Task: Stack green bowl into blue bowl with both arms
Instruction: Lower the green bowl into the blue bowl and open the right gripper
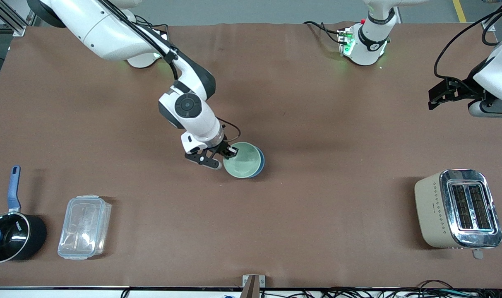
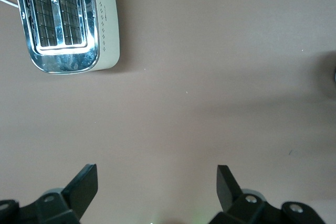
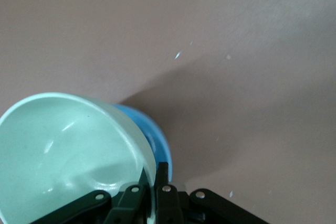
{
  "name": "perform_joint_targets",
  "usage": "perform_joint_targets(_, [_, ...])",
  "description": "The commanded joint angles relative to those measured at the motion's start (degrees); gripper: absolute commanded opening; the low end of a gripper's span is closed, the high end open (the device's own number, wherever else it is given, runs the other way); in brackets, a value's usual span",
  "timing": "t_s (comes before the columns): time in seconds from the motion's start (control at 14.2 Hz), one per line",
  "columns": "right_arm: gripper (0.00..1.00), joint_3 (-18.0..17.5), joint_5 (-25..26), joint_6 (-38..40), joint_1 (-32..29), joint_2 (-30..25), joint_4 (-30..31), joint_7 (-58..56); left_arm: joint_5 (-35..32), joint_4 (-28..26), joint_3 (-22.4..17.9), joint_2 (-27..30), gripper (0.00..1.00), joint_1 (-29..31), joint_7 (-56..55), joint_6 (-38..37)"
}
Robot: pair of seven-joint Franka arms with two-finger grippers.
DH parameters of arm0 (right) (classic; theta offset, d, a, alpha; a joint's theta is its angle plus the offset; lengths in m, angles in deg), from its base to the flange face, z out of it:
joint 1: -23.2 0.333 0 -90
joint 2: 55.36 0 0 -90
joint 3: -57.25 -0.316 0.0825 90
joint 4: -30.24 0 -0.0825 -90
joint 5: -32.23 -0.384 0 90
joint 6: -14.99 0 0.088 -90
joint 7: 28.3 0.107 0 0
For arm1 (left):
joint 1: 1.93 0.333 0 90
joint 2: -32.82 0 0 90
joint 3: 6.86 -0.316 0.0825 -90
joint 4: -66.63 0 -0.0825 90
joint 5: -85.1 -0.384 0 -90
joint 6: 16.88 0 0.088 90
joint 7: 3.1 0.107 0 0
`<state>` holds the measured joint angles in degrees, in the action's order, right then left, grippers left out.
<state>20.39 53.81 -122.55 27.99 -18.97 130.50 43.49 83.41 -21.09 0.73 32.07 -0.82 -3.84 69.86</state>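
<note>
The pale green bowl (image 1: pixel 242 160) is held tilted above the blue bowl (image 1: pixel 260 165) in the middle of the table, and only an arc of the blue rim shows. My right gripper (image 1: pixel 230 151) is shut on the green bowl's rim, one finger inside and one outside. The right wrist view shows the green bowl (image 3: pixel 63 150), the blue bowl (image 3: pixel 158 140) under it, and the gripper (image 3: pixel 155 176) pinching the rim. My left gripper (image 1: pixel 433 98) waits open and empty, raised over the left arm's end of the table; it also shows in the left wrist view (image 2: pixel 157 178).
A beige and chrome toaster (image 1: pixel 457 209) stands near the front camera at the left arm's end, also in the left wrist view (image 2: pixel 63 22). A black saucepan with a blue handle (image 1: pixel 10 236) and a clear plastic container (image 1: pixel 84 227) stand at the right arm's end.
</note>
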Motion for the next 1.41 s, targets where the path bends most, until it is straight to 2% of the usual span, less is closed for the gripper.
perform_joint_targets(0.0, [0.02, -1.54, 1.63, 0.44, -0.04, 1.12, -0.50, 2.47, 0.90, -2.28, 0.23, 1.71, 1.00, 0.12, -0.32, 1.94])
perform_joint_targets(0.42, [0.02, -1.54, 4.79, -1.14, -0.22, 2.80, -0.68, 2.47, 0.90, -2.54, 1.20, 2.42, 1.00, -0.14, -0.32, 2.12])
perform_joint_targets(0.63, [0.02, -1.37, 5.23, -1.67, -0.39, 3.59, -0.77, 2.47, 0.81, -2.54, 2.52, 2.15, 1.00, -0.14, -0.32, 2.91])
perform_joint_targets(1.34, [0.05, -0.84, 6.11, -3.52, -0.92, 4.12, -0.24, 2.47, 0.90, -2.46, 2.34, 2.33, 1.00, 0.30, -0.32, 2.82])
